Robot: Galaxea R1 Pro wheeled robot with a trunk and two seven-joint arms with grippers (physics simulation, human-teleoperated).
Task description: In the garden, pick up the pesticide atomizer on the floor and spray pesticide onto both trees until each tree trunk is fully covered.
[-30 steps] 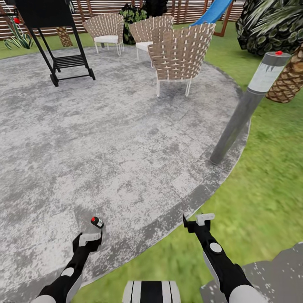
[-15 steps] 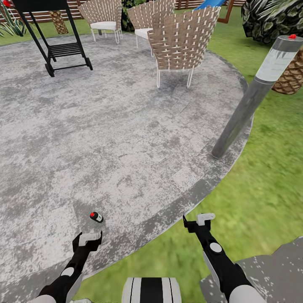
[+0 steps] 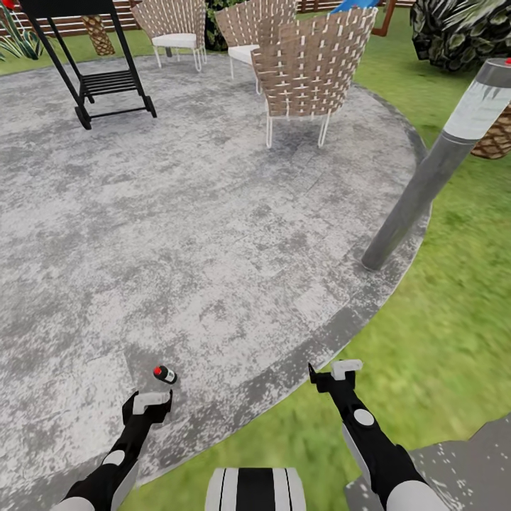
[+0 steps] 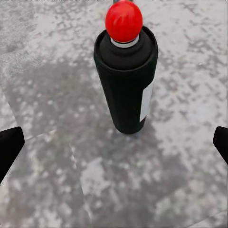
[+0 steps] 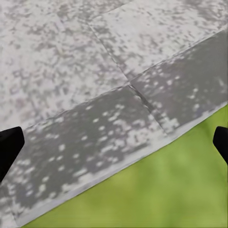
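Left gripper [image 3: 147, 402] spread wide, empty — pesticide atomizer [image 3: 165, 374] stands just beyond on the floor [image 3: 213, 234]. Pickup step: next, advance and close. Right gripper [image 3: 339, 372] also wide, idle.

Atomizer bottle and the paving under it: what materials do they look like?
The slim black bottle with a red ball top: probably plastic or coated metal, smooth with a soft sheen, pale label on its side. The mottled grey paving: looks like concrete or stone slabs, matte and speckled, with faint joint lines.

I see a black atomizer [image 4: 125, 90] with a red top on mottled grey paving [image 3: 213, 234] edged by green grass [image 3: 440, 341].
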